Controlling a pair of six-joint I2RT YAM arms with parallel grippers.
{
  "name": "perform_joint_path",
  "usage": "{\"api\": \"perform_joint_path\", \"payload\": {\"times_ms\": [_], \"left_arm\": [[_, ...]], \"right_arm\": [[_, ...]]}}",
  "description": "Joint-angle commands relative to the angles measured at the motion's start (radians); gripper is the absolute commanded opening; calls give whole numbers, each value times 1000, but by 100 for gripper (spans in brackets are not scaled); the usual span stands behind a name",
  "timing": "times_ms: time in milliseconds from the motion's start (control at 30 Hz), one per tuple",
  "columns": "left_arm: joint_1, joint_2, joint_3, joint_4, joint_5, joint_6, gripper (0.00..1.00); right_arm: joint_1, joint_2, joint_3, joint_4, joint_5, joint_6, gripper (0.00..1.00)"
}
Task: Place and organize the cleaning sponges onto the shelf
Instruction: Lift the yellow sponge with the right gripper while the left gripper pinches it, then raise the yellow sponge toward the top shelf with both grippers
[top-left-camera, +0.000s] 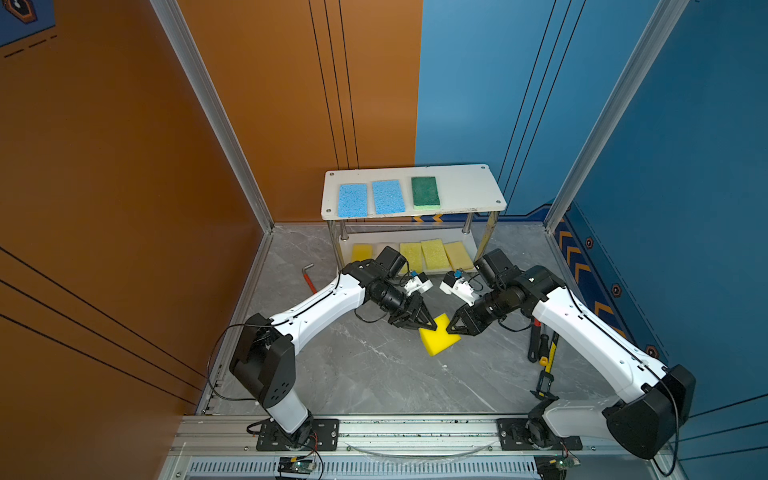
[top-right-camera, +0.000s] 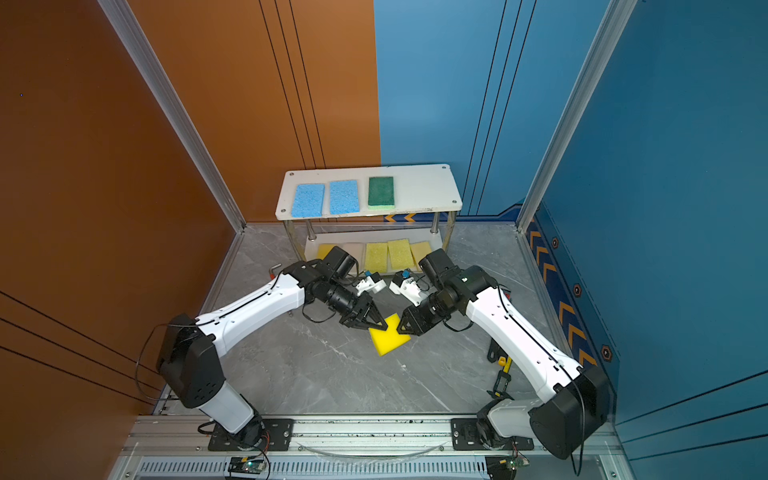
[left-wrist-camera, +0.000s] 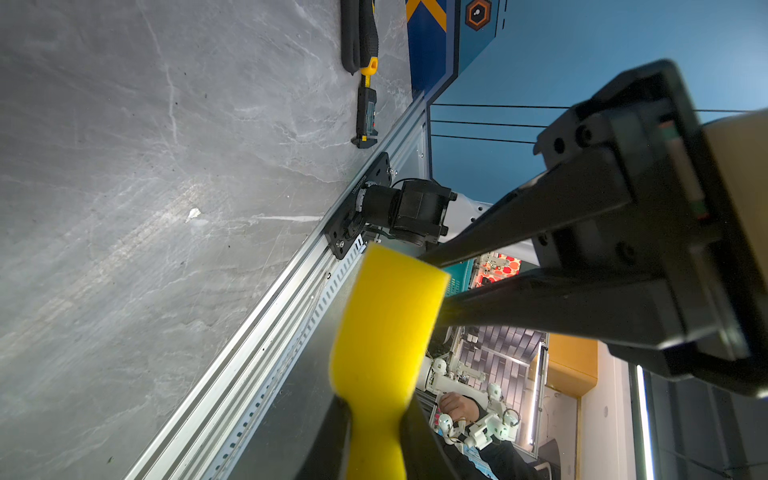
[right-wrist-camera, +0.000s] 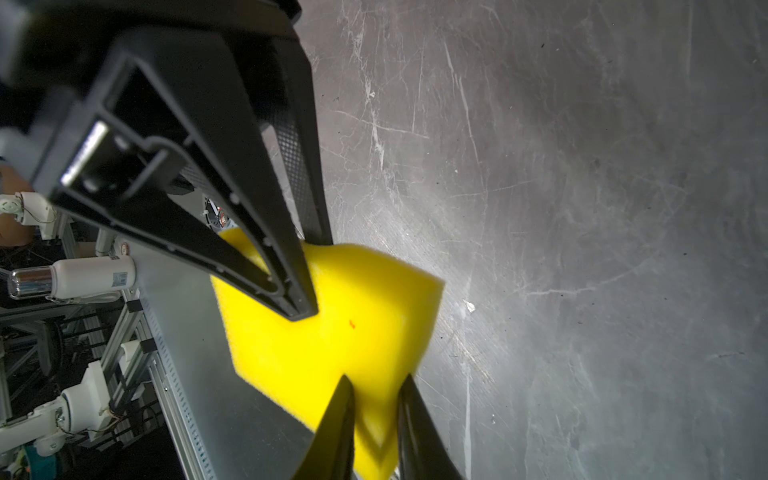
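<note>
Gripping the sponge (left-wrist-camera: 386, 324), left jaws squash it, wrist view only; right jaws unclear.

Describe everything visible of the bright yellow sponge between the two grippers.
The bright yellow sponge is a thick, flat rectangle of fine, soft foam with a tiny red fleck on one face. It appears to be held tilted above the grey table. The left gripper pinches one end, squeezing it thin. The right gripper straddles the opposite end, but its grip is unclear.
</note>
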Motion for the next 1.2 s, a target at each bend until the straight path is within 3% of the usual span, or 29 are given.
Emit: {"api": "perform_joint_path", "payload": {"times_ms": [0,200,467,600,700,833,967,1167], "left_arm": [[7,-23,-18,5,26,-4,18],[9,-55,0,29,7,-53,17],[14,-147,102,112,-47,-214,18],[65,-210,166,288,-122,-402,19],[133,-269,179,447,-274,-550,21],[190,-357,106,628,-550,-670,22],[172,-402,36,730,-765,-738,23],[111,-402,13,790,-891,-799,23]], "right_arm": [[-5,6,23,10,8,8,29],[-137,-51,64,43,-45,98,49],[-333,-175,162,342,-104,467,64],[-430,-189,256,391,-8,640,71],[-478,-180,305,394,-3,736,71],[-445,-178,312,458,-3,822,71],[-328,-167,307,527,35,843,72],[-143,-110,320,620,78,846,75]]}}
